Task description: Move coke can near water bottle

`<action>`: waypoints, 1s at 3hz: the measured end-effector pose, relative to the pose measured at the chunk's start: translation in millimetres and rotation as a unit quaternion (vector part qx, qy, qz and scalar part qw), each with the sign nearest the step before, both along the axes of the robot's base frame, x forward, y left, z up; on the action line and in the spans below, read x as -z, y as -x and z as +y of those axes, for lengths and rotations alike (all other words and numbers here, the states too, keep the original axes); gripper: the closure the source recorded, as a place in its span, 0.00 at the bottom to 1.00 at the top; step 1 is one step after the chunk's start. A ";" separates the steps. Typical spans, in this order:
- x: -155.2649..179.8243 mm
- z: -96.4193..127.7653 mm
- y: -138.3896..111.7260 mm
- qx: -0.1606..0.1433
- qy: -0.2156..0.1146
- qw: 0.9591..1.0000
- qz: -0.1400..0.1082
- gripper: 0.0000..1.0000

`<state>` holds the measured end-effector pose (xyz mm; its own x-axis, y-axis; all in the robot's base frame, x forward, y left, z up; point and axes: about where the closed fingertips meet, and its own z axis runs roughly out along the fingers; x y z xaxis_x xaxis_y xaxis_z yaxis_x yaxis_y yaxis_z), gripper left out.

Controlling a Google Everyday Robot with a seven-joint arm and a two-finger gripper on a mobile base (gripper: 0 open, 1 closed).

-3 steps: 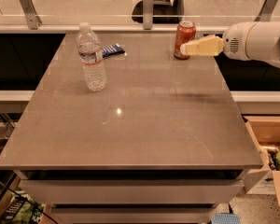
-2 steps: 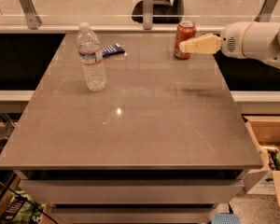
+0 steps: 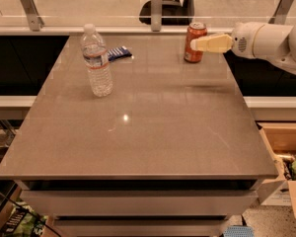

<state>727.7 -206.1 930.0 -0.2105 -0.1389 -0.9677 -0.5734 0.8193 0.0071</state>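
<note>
The coke can (image 3: 194, 32), red-orange with a silver top, stands upright at the far right of the grey table (image 3: 153, 132). My gripper (image 3: 197, 44) reaches in from the right on a white arm, and its cream tip overlaps the middle of the can. The water bottle (image 3: 96, 60), clear with a white cap and a red label band, stands upright at the far left of the table, well apart from the can.
A flat dark blue packet (image 3: 119, 52) lies just right of and behind the bottle. A glass railing with metal posts (image 3: 157, 6) runs behind the table. An open cardboard box (image 3: 286, 152) stands on the floor to the right.
The gripper has moved level toward the can. The can and the bottle have not moved.
</note>
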 end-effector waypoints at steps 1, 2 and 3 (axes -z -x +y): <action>11.4 -1.4 -20.4 -0.010 -0.018 1.000 -0.008 0.00; 19.9 -1.6 -39.3 -0.017 -0.030 0.999 -0.013 0.00; 21.3 2.4 -53.6 -0.026 -0.032 0.999 -0.018 0.00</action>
<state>781.3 -203.7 908.7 -0.1687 -0.0860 -0.9819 -0.6154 0.7874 0.0368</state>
